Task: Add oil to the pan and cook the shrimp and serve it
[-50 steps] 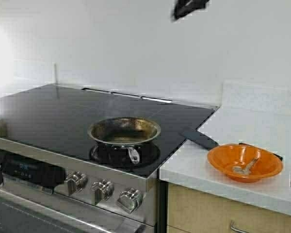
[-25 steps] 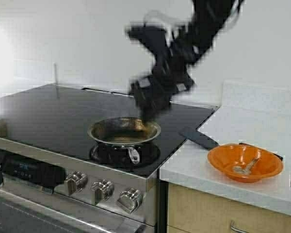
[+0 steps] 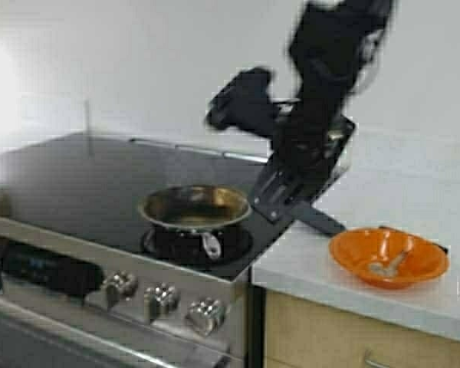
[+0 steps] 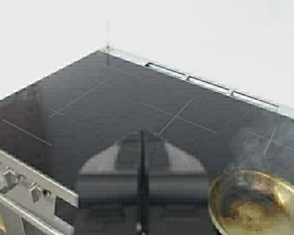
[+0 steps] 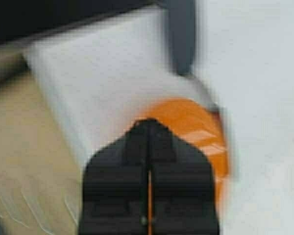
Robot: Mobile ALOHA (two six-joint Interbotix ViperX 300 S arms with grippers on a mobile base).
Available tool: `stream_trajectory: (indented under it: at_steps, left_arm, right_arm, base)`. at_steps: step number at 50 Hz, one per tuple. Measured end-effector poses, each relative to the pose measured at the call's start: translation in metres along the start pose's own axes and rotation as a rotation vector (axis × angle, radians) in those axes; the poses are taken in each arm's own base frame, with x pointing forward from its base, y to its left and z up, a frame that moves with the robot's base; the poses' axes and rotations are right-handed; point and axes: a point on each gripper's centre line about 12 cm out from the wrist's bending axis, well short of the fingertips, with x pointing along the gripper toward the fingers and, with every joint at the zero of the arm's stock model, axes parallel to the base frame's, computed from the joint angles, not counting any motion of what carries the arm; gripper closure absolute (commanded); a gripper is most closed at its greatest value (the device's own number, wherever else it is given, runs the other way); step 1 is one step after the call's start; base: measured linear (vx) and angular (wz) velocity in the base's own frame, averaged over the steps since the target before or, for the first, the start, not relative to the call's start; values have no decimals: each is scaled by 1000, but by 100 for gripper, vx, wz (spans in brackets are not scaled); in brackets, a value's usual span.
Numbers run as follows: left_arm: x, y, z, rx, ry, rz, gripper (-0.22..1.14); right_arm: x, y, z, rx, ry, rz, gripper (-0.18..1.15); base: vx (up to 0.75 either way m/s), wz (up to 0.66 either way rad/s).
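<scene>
The curled pale shrimp lies in the round orange bowl on the white bench; open the right gripper, fingers pressed together and empty, before descending. Farther off, the steel pan smokes; left gripper likewise closed.

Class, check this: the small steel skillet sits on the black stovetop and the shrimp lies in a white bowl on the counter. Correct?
One error: the bowl is orange, not white, as the high view shows. The small steel skillet does sit on the black stovetop, and the pale shrimp lies in that bowl on the counter.
</scene>
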Motion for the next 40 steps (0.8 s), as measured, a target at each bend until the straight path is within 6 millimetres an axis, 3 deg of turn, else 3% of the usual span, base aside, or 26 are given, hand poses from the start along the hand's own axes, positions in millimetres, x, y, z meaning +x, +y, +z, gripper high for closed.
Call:
stream_trajectory:
  at_steps: [14,18,28,40]
  left_arm:
    - [0,0,0,-3,-2,0,89]
    - [0,0,0,-5,-3,-1,89]
    - [0,0,0,-6,0,0,89]
    - [0,0,0,-6,-2,0,89]
  right_arm:
    - [13,32,-18,-12,152,28,84]
    - [20,41,-30,-22,190,28,66]
    - [28,58,-54,-51,271,36,-5]
    - [18,61,-51,-82,242,-18,-6]
  base:
    - [0,0]
    - [0,0]
    - [0,0]
    - [0,0]
